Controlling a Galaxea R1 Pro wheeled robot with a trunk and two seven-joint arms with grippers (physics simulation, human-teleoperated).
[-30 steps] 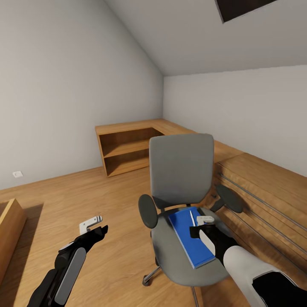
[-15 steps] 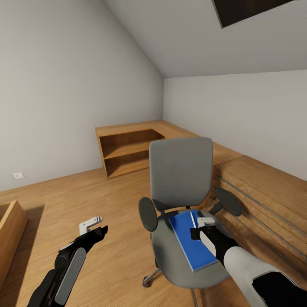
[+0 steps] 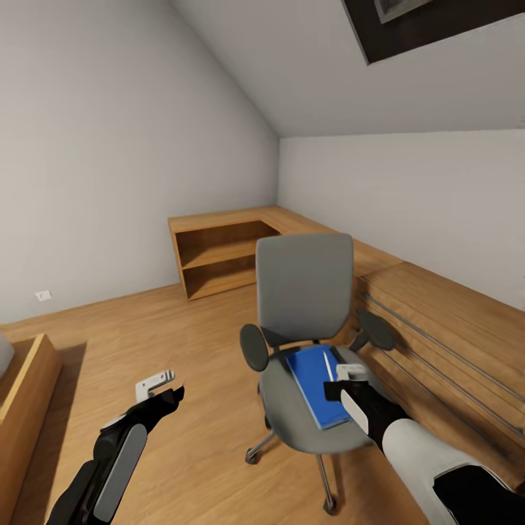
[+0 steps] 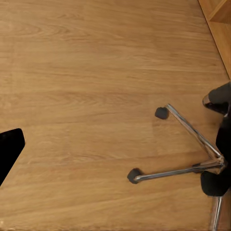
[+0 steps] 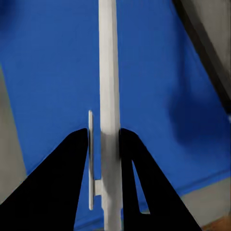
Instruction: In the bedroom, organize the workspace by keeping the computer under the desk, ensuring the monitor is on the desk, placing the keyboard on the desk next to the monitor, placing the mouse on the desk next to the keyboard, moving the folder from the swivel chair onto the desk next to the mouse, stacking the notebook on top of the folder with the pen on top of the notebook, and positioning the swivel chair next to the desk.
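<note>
The grey swivel chair stands on the wooden floor, its back toward the corner. The blue folder lies flat on its seat. My right gripper is shut on the thin whitish pen, just above the folder's right side. In the right wrist view the pen runs between the two black fingers of my right gripper, with the folder beneath. My left gripper hangs open over bare floor to the chair's left. The left wrist view looks down on the chair's chrome base.
A low wooden shelf unit fills the far corner. A wooden dresser with long bar handles runs along the right wall, close behind the chair. Another wooden piece stands at the left edge. Open floor lies between them.
The whole view has pulled back, so the camera moved: the chair looks smaller and its base now shows. My right gripper still holds the pen, now nearer the folder's near right edge.
</note>
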